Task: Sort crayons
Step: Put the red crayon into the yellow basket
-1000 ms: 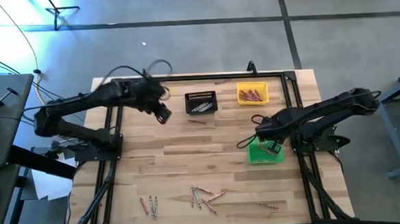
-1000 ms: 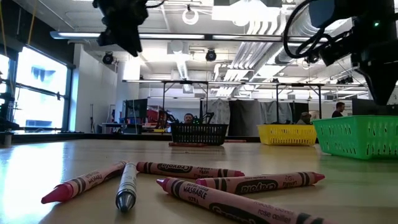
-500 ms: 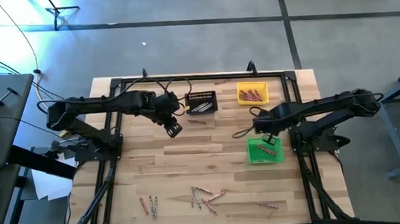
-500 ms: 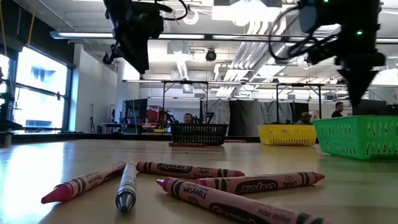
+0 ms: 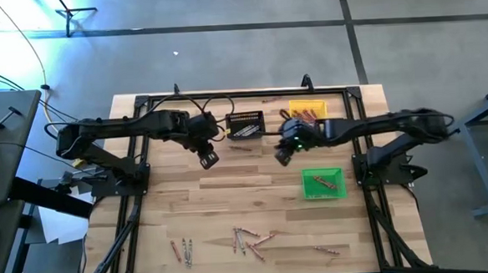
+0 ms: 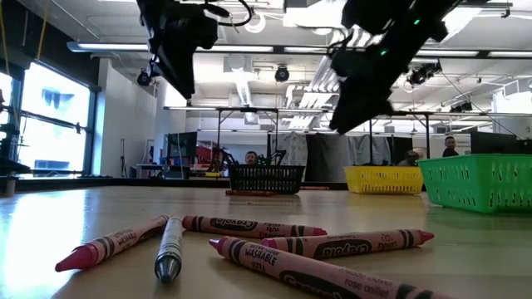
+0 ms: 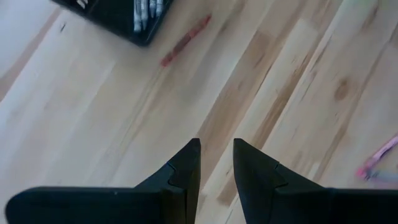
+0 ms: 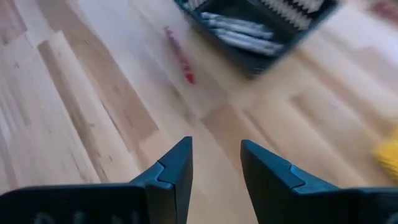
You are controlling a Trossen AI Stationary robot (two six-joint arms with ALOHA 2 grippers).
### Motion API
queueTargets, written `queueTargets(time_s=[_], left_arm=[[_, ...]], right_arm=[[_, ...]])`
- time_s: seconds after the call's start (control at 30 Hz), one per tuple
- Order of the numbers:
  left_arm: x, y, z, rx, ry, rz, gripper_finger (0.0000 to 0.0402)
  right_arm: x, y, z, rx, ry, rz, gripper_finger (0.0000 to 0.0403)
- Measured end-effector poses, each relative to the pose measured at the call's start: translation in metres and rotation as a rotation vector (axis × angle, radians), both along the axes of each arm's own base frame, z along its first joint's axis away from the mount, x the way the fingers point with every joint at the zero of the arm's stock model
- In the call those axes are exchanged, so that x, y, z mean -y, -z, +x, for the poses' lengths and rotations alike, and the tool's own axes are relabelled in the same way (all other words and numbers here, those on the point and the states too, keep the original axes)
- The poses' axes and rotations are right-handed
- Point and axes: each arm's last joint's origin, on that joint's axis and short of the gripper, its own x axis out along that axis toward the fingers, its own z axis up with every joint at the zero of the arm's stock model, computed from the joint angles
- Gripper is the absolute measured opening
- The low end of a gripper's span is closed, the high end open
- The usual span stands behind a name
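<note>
Wooden tabletop (image 5: 231,206) is carrying three small bins along its far half: black bin (image 5: 245,125) at about 12 o'clock from table centre, yellow bin (image 5: 312,109) at 1 o'clock, green bin (image 5: 323,183) at 3 o'clock. Left gripper (image 5: 209,159) is hanging above bare planks at 10 o'clock of centre, just beside the black bin; its fingers (image 7: 186,163) are standing slightly parted with nothing between them. Right gripper (image 5: 283,156) is hovering at 1 o'clock of centre, between black and green bins, fingers (image 8: 177,165) likewise parted, empty. One red crayon (image 8: 179,55) is lying on the wood just outside the black bin's near wall. Grey crayons (image 8: 239,34) are sitting inside the black bin; reddish ones are showing in the yellow and green bins. Loose crayons (image 5: 249,238) are lying scattered along the near edge at 6 o'clock, with a smaller group (image 5: 181,251) at 7 o'clock and a single one (image 5: 324,250) at 5 o'clock. Workshop room behind, people far off.
</note>
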Motion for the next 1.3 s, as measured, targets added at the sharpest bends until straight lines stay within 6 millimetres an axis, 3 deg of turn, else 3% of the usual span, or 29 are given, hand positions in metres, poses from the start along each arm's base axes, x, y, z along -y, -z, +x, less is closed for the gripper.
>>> queueTargets(time_s=[0.17, 0.33, 0.5, 0.63, 0.87, 1.3], left_arm=[[-0.003, 0.004, -0.013, -0.134, 0.007, 0.003, 0.0081], [-0.01, 0.001, -0.028, -0.236, -0.032, 0.07, 0.0081], [-0.015, -0.011, -0.043, -0.223, -0.058, 0.149, 0.0081], [-0.016, -0.024, -0.057, -0.173, -0.041, 0.185, 0.0081], [-0.015, -0.048, -0.087, -0.067, -0.069, 0.253, 0.0081], [-0.01, -0.076, -0.135, 0.086, -0.158, 0.364, 0.0081]], right_arm=[[0.006, 0.032, 0.035, 0.041, -0.027, 0.041, 0.0122], [0.012, 0.05, 0.073, 0.046, -0.073, 0.002, 0.0122], [0.016, 0.064, 0.11, -0.012, -0.188, -0.003, 0.0122], [0.019, 0.07, 0.129, -0.122, -0.282, -0.041, 0.0122], [0.021, 0.069, 0.142, -0.178, -0.379, -0.102, 0.0122], [0.042, 0.068, 0.139, -0.179, -0.314, -0.12, 0.0122]])
